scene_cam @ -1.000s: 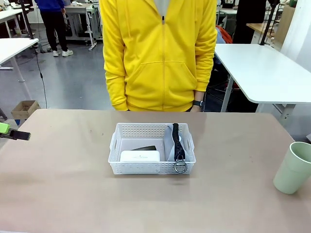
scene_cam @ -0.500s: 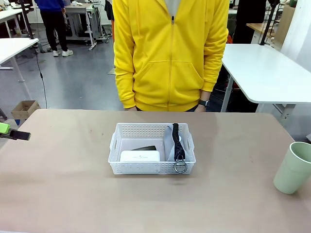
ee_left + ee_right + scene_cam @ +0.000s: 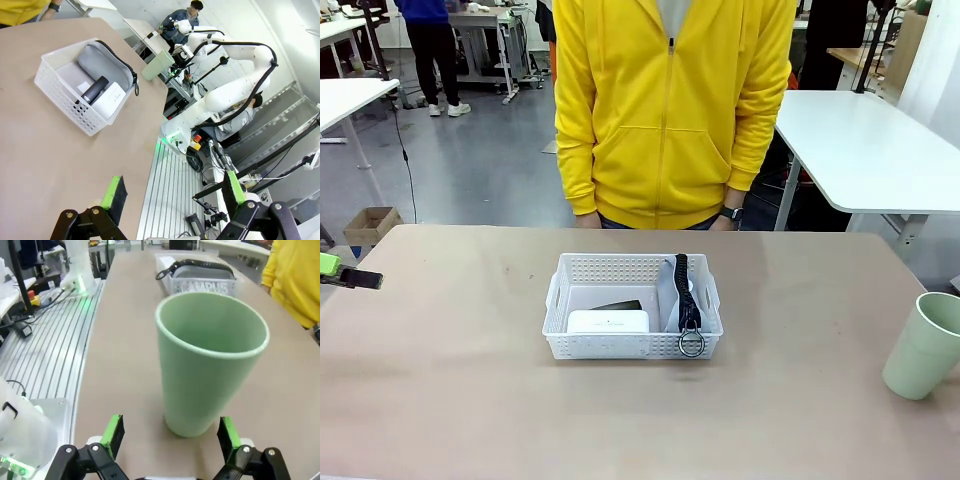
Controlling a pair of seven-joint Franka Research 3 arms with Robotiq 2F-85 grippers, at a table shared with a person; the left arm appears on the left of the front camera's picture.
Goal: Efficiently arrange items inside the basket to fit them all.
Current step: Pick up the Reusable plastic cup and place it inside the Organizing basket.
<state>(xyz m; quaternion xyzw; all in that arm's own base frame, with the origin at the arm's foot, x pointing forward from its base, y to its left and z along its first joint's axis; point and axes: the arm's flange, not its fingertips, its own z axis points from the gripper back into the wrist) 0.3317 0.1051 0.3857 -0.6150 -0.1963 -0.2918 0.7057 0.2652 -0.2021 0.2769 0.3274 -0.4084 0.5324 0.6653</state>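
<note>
In the front view the white perforated basket [image 3: 633, 305] sits at the centre of the brown table [image 3: 460, 400]. Inside it a flat white box [image 3: 608, 321] lies at the lower left, a small black stapler [image 3: 619, 305] shows just above the box, and the grey pouch [image 3: 672, 292] stands on edge along the right side, its black strap [image 3: 684, 290] running down to a metal ring [image 3: 691, 343] that hangs over the basket's near rim. The pale green cup [image 3: 925, 345] stands upright at the right edge of the frame, well apart from the basket. A person in a yellow hoodie [image 3: 665, 110] stands at the top centre (arms down, a watch on one wrist). A green-padded fingertip of the left gripper [image 3: 340, 270] pokes in at the left edge. In the left wrist view the left gripper [image 3: 172, 195] has its fingers spread wide at the bottom, with nothing between them; the basket [image 3: 70, 102] lies at upper left with pouch [image 3: 105, 62], stapler [image 3: 95, 90] and box [image 3: 110, 97] inside, and the cup [image 3: 157, 65] stands beyond it. In the right wrist view the right gripper [image 3: 170, 432] is spread apart at the bottom, with the cup [image 3: 207, 360] standing upright ahead of its fingers, near but seemingly not touching the pads; the basket [image 3: 200, 282] shows at the top centre.
</note>
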